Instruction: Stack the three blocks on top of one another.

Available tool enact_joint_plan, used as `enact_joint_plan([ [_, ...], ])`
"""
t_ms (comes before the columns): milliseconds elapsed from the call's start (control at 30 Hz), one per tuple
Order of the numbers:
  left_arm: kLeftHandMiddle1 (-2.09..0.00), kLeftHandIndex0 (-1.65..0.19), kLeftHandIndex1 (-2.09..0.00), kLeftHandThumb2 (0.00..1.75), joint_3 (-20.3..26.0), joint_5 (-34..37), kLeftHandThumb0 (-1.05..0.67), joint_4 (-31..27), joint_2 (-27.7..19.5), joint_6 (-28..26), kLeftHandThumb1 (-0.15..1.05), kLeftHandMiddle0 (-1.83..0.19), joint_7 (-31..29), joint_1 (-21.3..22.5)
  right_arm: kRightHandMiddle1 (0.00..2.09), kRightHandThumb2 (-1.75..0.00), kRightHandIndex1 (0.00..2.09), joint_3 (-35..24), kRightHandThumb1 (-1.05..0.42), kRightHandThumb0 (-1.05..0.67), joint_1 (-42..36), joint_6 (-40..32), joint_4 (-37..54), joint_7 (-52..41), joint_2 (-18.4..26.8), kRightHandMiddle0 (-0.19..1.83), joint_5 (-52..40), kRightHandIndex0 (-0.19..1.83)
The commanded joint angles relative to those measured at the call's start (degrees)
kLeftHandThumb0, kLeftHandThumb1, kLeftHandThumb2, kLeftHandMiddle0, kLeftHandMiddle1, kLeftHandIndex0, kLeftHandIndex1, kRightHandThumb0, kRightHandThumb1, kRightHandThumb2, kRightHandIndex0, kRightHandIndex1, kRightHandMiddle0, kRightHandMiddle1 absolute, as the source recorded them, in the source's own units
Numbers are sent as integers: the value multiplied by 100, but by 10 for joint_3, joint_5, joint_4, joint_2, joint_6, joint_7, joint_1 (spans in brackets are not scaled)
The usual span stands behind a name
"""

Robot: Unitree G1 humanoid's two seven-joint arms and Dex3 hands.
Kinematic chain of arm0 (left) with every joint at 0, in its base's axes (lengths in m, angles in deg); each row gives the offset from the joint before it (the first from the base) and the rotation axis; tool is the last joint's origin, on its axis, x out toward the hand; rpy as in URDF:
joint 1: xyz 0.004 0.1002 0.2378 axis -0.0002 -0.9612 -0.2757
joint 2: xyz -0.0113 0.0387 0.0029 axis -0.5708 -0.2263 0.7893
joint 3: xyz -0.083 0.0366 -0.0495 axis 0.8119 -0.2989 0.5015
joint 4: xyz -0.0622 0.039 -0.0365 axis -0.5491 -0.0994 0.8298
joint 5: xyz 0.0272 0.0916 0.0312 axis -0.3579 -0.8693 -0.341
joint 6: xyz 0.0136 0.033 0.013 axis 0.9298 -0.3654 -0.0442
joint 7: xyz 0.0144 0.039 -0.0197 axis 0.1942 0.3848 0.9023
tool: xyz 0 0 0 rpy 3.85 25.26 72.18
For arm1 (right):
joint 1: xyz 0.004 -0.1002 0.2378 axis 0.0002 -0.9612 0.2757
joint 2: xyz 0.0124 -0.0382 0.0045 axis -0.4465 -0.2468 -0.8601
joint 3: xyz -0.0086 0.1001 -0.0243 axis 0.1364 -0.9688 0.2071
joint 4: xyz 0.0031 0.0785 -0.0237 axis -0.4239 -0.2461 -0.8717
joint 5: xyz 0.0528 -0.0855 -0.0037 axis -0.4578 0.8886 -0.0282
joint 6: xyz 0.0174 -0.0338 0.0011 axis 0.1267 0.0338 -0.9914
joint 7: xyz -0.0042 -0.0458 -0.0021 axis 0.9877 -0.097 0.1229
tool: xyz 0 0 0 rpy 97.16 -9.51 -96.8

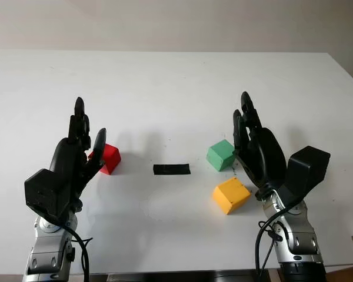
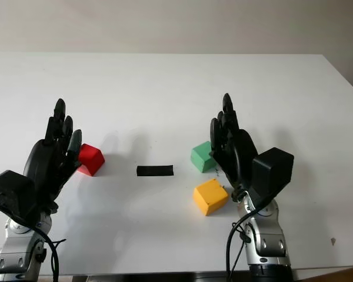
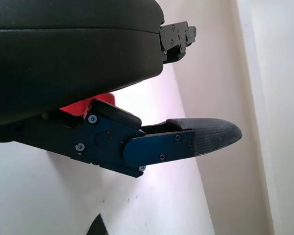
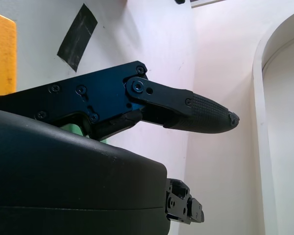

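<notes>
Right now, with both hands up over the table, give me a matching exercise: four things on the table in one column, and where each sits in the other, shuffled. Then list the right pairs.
Things:
1. red block
2. green block
3. yellow block
4. black tape strip

Places:
A. mid-table, between the two hands
B. right beside the open left hand
C. nearest the table's front edge, by the right wrist
D. beside the fingers of the open right hand, farther back than its neighbour

Pairs: 1-B, 2-D, 3-C, 4-A
</notes>
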Motion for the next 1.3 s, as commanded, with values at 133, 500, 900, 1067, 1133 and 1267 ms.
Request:
enact_joint_plan([
  [133,-8,5,-9,51,28,-36,-80,-15,-71,29,105,2,-5,36,0,-68,0,-1,-105,-76,8,-2,9,2,1,-19,-1,-19],
  [500,-3,-34,-8,5,29,-81,-72,22,-356,4,94,-14,-227,160,0,-68,0,-4,-105,-76,6,-2,9,2,3,-19,-4,-19],
  [900,-3,-34,-5,6,-132,-235,-82,113,-453,79,87,-2,-346,313,0,-66,0,-5,-105,-74,9,0,10,3,7,-19,1,-19],
  [1067,-3,-30,-4,6,-175,-274,-86,161,-447,146,89,4,-348,339,0,-65,0,-5,-105,-76,8,-7,15,5,6,-19,0,-19],
  [1133,-3,-27,-3,6,-190,-286,-88,166,-442,150,91,6,-357,345,0,-64,0,-6,-105,-75,8,-9,16,6,5,-19,-1,-19],
  [1267,-5,-29,-4,5,-197,-292,-86,161,-431,151,88,4,-352,333,0,-65,0,-4,-105,-75,7,-12,20,9,4,-19,0,-19],
])
